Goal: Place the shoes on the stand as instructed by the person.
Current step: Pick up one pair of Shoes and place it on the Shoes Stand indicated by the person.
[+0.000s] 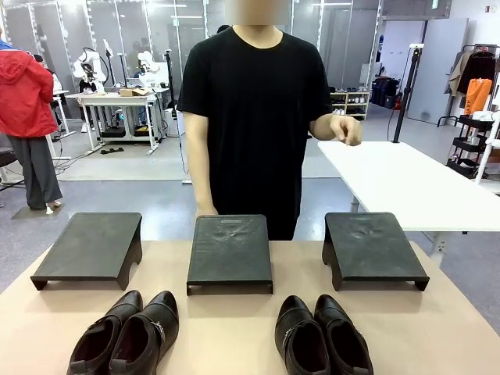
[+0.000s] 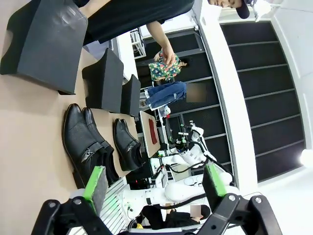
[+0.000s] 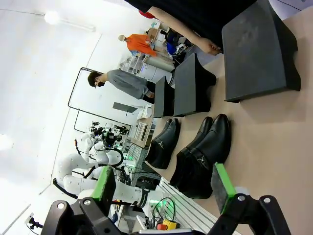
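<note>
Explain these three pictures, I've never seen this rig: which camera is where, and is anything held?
The wide picture looks from between two robot arms across the tan table at a person in a black T-shirt. The other two come from a camera on each wrist, so they look tilted. The green-padded left gripper and right gripper both stand open, holding nothing. On the table: three black sloped stands, left stand, middle stand and right stand, and nearer the robot two pairs of glossy black leather dress shoes, left pair and right pair.

three stands (image 1: 230,248) in row | shoes (image 1: 148,328) before them | person (image 1: 254,117) behind
</note>
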`<move>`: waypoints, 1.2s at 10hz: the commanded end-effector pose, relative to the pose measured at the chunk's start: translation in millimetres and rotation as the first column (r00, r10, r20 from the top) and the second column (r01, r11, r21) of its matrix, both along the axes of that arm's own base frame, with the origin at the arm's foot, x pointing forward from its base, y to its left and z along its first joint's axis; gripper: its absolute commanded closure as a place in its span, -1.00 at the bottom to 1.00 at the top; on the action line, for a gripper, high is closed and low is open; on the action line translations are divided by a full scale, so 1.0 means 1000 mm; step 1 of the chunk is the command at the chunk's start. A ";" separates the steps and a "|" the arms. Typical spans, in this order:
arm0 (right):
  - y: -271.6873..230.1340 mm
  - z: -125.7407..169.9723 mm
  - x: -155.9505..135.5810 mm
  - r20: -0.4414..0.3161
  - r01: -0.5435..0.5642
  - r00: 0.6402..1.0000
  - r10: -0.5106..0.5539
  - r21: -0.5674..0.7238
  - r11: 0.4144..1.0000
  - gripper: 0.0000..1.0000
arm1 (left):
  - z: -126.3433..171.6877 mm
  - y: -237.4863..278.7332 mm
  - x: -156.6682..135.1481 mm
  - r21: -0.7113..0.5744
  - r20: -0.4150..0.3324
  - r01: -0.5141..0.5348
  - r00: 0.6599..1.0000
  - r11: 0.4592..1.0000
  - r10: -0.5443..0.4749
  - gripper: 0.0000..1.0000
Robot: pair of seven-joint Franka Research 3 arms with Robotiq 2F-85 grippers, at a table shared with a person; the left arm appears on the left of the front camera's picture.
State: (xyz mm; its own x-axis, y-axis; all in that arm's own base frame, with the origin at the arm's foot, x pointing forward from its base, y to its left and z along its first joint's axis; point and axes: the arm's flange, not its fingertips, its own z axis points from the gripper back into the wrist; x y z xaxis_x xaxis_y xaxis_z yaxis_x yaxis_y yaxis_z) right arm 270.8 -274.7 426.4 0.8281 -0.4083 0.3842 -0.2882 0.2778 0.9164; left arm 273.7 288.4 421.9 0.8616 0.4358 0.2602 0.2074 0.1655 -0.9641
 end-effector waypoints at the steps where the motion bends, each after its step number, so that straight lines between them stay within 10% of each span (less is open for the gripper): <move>1: 0.000 -0.001 -0.001 0.011 -0.001 1.000 0.001 0.003 1.000 -1.00 | -0.001 0.002 -0.001 0.004 0.013 0.007 1.000 1.000 -0.007 -1.00; 12: 0.000 -0.001 -0.001 0.011 -0.001 1.000 0.001 0.003 1.000 -1.00 | -0.001 0.002 -0.001 0.004 0.013 0.007 1.000 1.000 -0.007 -1.00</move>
State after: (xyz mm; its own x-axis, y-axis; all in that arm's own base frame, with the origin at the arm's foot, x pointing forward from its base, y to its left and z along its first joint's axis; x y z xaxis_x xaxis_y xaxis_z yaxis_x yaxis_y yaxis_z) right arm 270.7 -274.7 426.5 0.8279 -0.4085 0.3842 -0.2880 0.2781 0.9163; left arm 273.7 288.4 421.9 0.8615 0.4358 0.2605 0.2077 0.1657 -0.9641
